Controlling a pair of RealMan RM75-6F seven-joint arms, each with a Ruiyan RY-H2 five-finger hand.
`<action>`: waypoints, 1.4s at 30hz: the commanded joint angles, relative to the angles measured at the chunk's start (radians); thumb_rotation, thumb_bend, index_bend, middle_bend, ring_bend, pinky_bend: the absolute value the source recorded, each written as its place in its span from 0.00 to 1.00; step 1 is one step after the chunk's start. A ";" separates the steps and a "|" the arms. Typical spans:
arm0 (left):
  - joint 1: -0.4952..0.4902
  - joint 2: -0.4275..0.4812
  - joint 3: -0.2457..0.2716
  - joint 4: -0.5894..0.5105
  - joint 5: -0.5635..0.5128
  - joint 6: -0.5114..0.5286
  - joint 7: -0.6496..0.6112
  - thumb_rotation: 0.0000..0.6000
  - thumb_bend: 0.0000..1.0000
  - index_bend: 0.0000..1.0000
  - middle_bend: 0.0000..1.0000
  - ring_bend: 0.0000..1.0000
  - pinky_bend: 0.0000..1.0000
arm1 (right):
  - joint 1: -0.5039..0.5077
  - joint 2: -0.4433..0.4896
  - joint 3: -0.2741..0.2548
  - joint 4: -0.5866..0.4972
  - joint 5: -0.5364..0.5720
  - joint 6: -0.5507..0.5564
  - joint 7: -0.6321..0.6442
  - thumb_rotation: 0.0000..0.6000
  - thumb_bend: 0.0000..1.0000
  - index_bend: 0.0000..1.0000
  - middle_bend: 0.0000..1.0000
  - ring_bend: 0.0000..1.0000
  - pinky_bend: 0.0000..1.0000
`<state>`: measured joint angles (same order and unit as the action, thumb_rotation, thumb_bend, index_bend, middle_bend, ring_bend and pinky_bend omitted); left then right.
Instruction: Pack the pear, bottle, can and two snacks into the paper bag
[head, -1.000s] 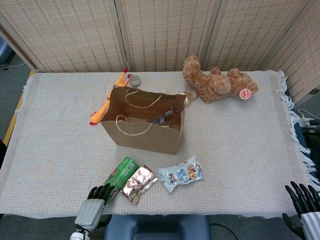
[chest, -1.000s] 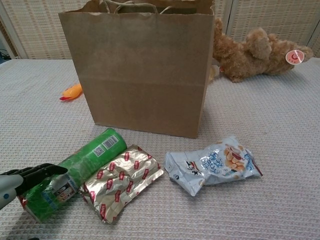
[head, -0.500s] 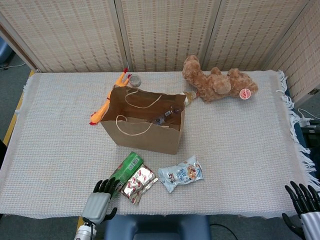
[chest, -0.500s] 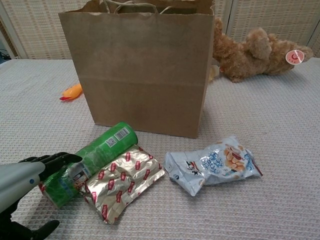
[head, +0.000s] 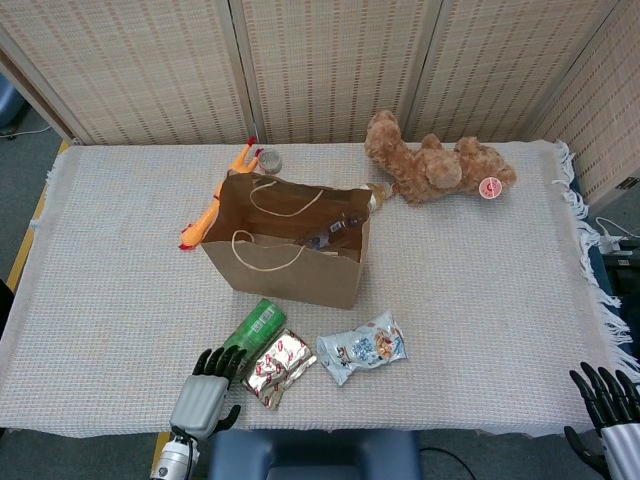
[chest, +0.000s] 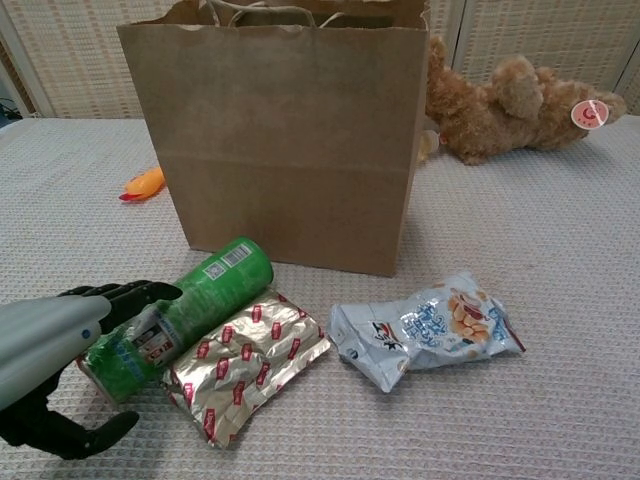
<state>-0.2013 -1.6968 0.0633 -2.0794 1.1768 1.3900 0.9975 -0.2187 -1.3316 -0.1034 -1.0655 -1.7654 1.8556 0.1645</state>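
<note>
Chest view first: our left hand (chest: 60, 340), grey shell with black fingers, sits at the near left edge of the table. Its fingers drape over the near end of the green can (chest: 180, 315) and the thumb lies low on the cloth below it; we cannot tell whether the grasp is closed around the can. The can is a smooth printed cylinder lying on its side, far end angled toward the bag.

Touching the can's right flank lies the silver snack (chest: 245, 365), a crinkled foil pack with red marks. Just beside it, apart by a narrow strip of cloth, lies the blue snack (chest: 425, 330), a puffy glossy pouch with crimped ends.

Our right hand (head: 605, 400) shows only in the head view, at the near right corner off the table edge, fingers spread and holding nothing.

Behind the snacks stands the paper bag (chest: 290, 140), stiff brown kraft paper, upright, mouth open, cord handles folded inward. In the head view we see dark items inside but cannot identify them.

The table (head: 480, 290) carries a coarse woven white cloth, fringed on the right edge, with wide bare cloth right of the bag.

Left of the bag lies a rubber chicken (head: 215, 205); at the far edge a plush bear (head: 435, 165) lies on its side.
</note>
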 joint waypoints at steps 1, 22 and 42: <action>-0.008 -0.013 -0.001 0.004 -0.008 -0.003 0.004 1.00 0.34 0.00 0.00 0.00 0.00 | 0.000 0.000 0.000 0.000 0.000 0.000 0.000 1.00 0.23 0.00 0.00 0.00 0.00; -0.131 -0.078 -0.111 0.001 -0.175 -0.006 0.130 1.00 0.35 0.00 0.00 0.00 0.00 | 0.001 0.001 0.000 -0.001 0.001 -0.002 0.003 1.00 0.23 0.00 0.00 0.00 0.00; -0.227 -0.072 -0.194 0.064 -0.316 0.028 0.126 1.00 0.37 0.00 0.00 0.00 0.00 | 0.001 0.001 0.000 -0.002 0.001 -0.002 0.001 1.00 0.23 0.00 0.00 0.00 0.00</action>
<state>-0.4219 -1.7736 -0.1269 -2.0200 0.8702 1.4143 1.1210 -0.2182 -1.3309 -0.1031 -1.0674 -1.7640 1.8538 0.1654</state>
